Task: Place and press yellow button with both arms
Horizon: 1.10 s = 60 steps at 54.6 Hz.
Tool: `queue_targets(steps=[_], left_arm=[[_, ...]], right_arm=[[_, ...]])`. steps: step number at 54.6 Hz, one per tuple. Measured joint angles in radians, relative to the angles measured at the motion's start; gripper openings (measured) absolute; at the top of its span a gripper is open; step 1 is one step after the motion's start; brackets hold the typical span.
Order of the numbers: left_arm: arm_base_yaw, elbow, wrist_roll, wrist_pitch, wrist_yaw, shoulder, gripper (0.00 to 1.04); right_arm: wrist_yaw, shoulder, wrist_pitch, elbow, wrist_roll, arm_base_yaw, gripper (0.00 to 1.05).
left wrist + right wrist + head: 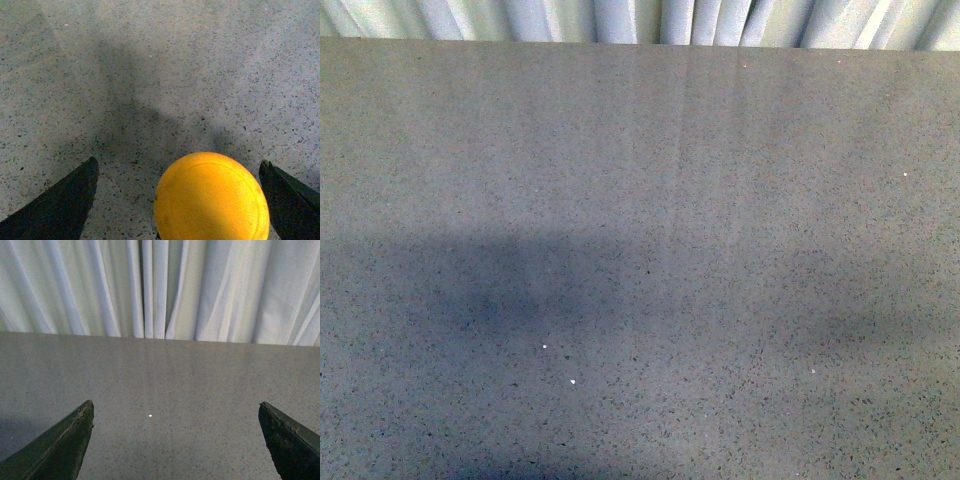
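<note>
In the left wrist view the yellow button (pixel 211 196) shows as a round domed yellow cap on the speckled grey table (pixel 150 75); its neck and base are hidden beneath the cap. My left gripper (pixel 178 170) is open, with the cap lying between its dark fingers, closer to one finger (pixel 285 200) and with a gap only on the left side. My right gripper (pixel 176 410) is open over bare table with nothing between its fingers (pixel 60 447). The front view shows neither arm nor the button, only soft shadows on the tabletop (pixel 640 200).
White pleated curtains (pixel 160 285) hang behind the table's far edge (pixel 160 337). The same curtains (pixel 640 20) line the top of the front view. A few tiny white specks (pixel 544 346) dot the grey surface.
</note>
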Motion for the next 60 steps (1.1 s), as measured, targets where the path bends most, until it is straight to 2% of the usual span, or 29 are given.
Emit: queue_targets(steps=[9, 19, 32, 47, 52, 60], left_arm=[[-0.018, 0.000, -0.001, 0.015, -0.004, 0.002, 0.93], [-0.031, 0.000, -0.005, 0.027, -0.004, 0.003, 0.66], [-0.032, 0.000, -0.005, 0.034, -0.003, 0.007, 0.35], [-0.022, -0.003, -0.005, 0.024, 0.013, -0.005, 0.34], [-0.020, -0.005, -0.005, -0.015, 0.020, -0.062, 0.34], [-0.048, 0.011, -0.008, -0.159, 0.006, -0.245, 0.34]], right_arm=[[0.000, 0.000, 0.000, 0.000, 0.000, 0.000, 0.96], [0.000, 0.000, 0.000, 0.000, 0.000, 0.000, 0.96], [0.000, 0.000, 0.000, 0.000, 0.000, 0.000, 0.96], [0.000, 0.000, 0.000, 0.000, 0.000, 0.000, 0.96], [0.000, 0.000, 0.000, 0.000, 0.000, 0.000, 0.96], [0.000, 0.000, 0.000, 0.000, 0.000, 0.000, 0.96]])
